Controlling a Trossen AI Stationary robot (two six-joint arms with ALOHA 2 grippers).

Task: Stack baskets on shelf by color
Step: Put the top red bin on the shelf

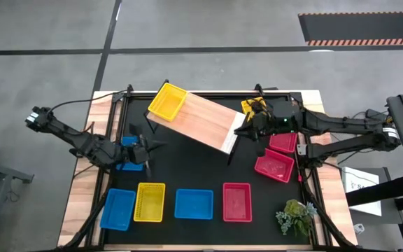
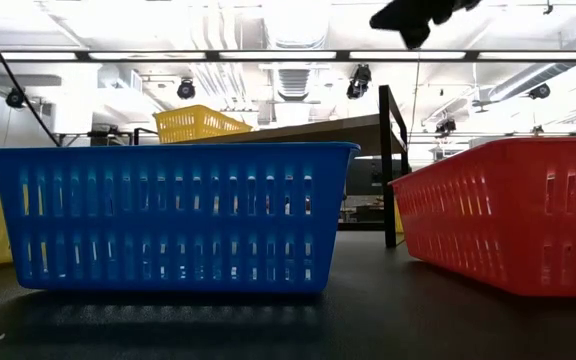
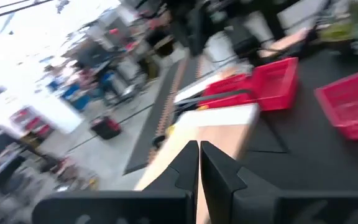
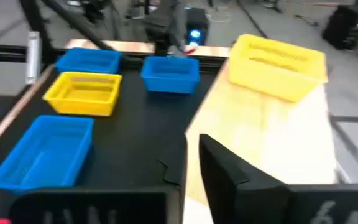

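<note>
The wooden shelf [image 1: 201, 122] stands slantwise on the black table, and one yellow basket [image 1: 167, 101] rests by its bottom on the shelf's far left end. My left gripper [image 1: 157, 145] hovers shut above the table left of the shelf, beside a blue basket [image 1: 128, 148]. My right gripper [image 1: 241, 131] hangs over the shelf's right end with a small gap between its fingers [image 4: 229, 177] and nothing in it. A blue [image 1: 117, 208], a yellow [image 1: 150, 201], a blue [image 1: 193, 204] and a red basket [image 1: 237, 201] sit in a row near the front edge.
Two red baskets [image 1: 274, 166] [image 1: 283, 142] lie under the right arm, one leaning on the other. Another yellow basket [image 1: 251, 106] sits behind the shelf's right end. A small green plant [image 1: 296, 217] stands at the front right corner. Bare black table lies between the shelf and the front row.
</note>
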